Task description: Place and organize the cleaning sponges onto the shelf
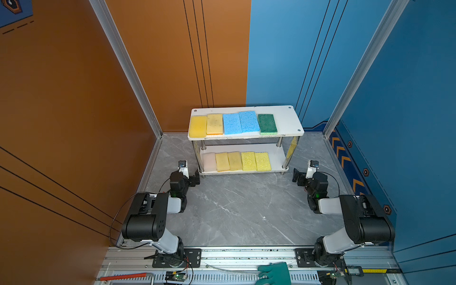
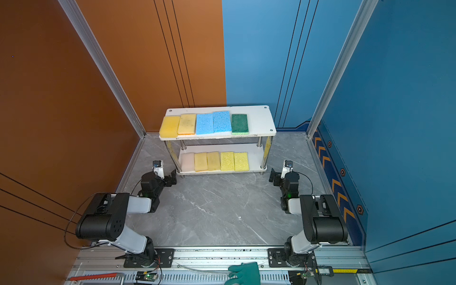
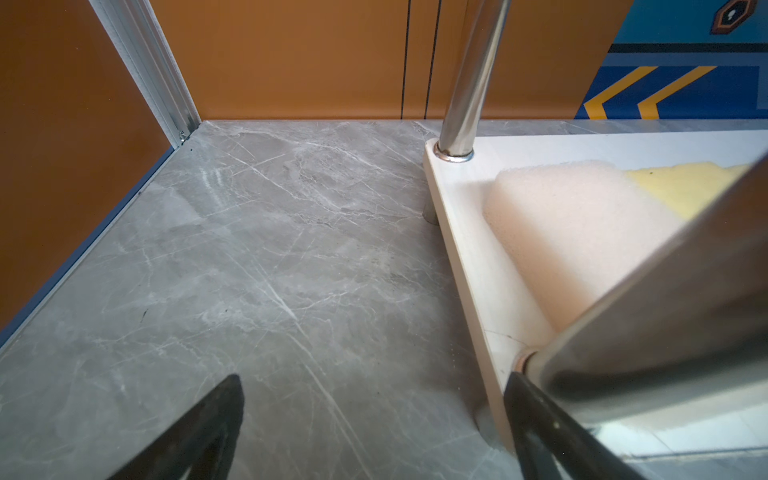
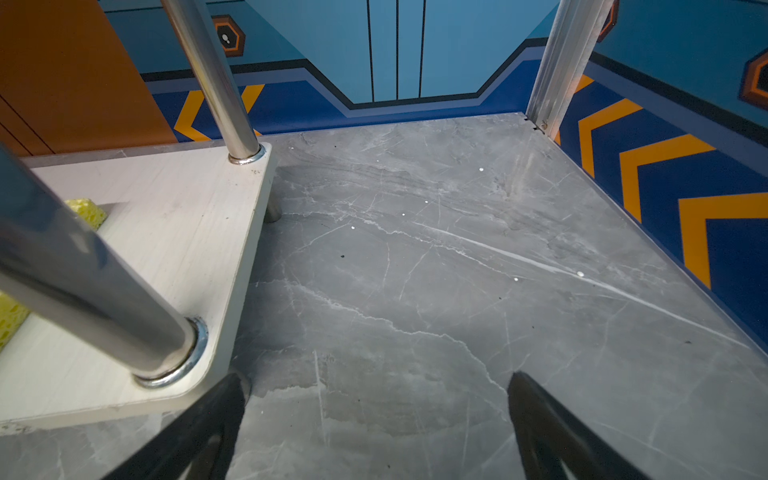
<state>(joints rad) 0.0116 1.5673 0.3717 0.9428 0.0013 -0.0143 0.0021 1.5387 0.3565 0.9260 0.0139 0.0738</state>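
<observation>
The shelf (image 1: 288, 118) stands at the centre of both top views, toward the back of the grey marble table (image 1: 234, 209). All ten cleaning sponges lie flat on it.

Along the top board, from left to right in the frame, run:
- a deep yellow sponge (image 1: 198, 126)
- a pale yellow sponge (image 1: 215, 123)
- a light blue sponge (image 1: 232, 123)
- a second light blue sponge (image 1: 249, 121), set slightly further back
- a dark green sponge (image 1: 267, 123), close beside the second light blue one

White board shows at the right end. On the lower board, packed edge to edge from the left end, are:
- a pink-beige sponge (image 1: 209, 161)
- a dull yellow sponge (image 1: 222, 161)
- a second dull yellow sponge (image 1: 235, 161)
- a bright yellow sponge (image 1: 248, 161)
- a second bright yellow sponge (image 1: 263, 161)

The left gripper (image 1: 195, 179) sits low, just left of the shelf's lower-left front corner, with its jaws spread wide and empty. In the left wrist view one finger (image 3: 540, 424) seems to lie against the near chrome post (image 3: 685, 299), though the blur there leaves contact uncertain.

The right gripper (image 1: 297, 176) sits low, just right of the shelf's lower-right front corner, and is likewise spread wide and holding nothing. In the right wrist view one fingertip sits just beside the rounded corner of the lower board.

A teal-green glove (image 1: 275, 272) lies on the rail at the bottom edge of the frame.
</observation>
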